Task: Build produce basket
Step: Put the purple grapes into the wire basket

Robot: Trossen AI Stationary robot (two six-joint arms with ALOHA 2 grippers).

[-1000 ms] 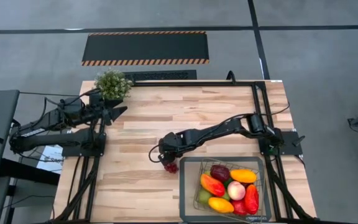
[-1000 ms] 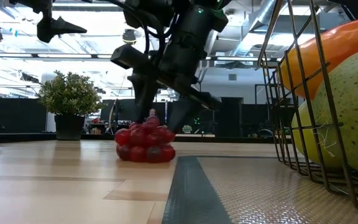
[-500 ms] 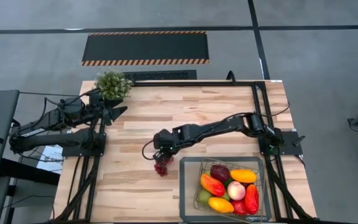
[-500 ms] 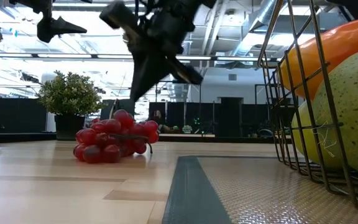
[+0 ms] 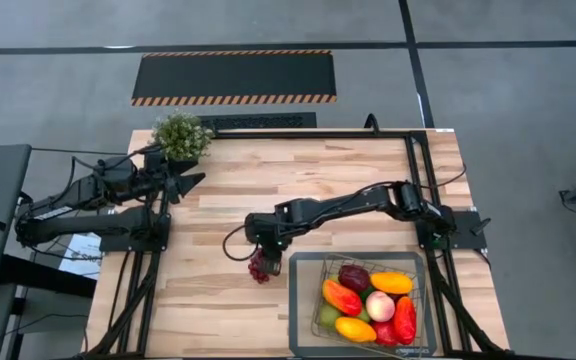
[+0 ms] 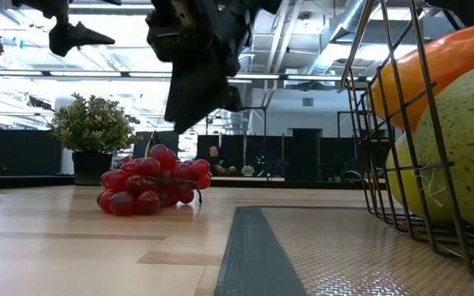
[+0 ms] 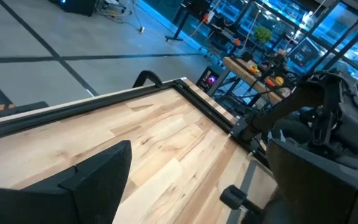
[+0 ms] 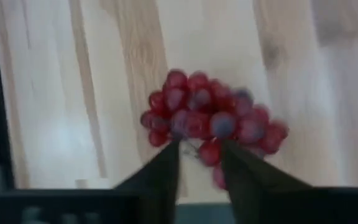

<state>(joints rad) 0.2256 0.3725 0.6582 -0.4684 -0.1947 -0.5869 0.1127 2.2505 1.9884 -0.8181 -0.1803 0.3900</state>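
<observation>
A bunch of red-purple grapes [image 5: 260, 266] [image 6: 151, 191] lies on its side on the wooden table, just left of the basket [image 5: 316, 298] [image 6: 385, 123]. The basket holds several produce pieces [image 5: 368, 300], among them an orange pepper [image 6: 443, 57] and a green pear [image 6: 459, 156]. My right gripper [image 5: 258, 243] [image 6: 183, 123] [image 8: 201, 155] hangs just above the grapes, pointing down at them, open by a narrow gap and clear of them. My left gripper [image 5: 190, 182] [image 7: 210, 186] waits open at the table's far left.
The basket stands on a dark mat [image 6: 303, 255] at the table's near right. A potted plant [image 5: 180, 135] [image 6: 93, 123] stands at the far left corner, close to my left arm. Bare wood lies between the two arms.
My right gripper, which stood with its fingers wide on either side of the grapes, has risen, rolled and gone a little toward the table's left edge; its fingers now stand closer together. The grapes have slid and tipped leftward, away from the mat, and now lie still.
</observation>
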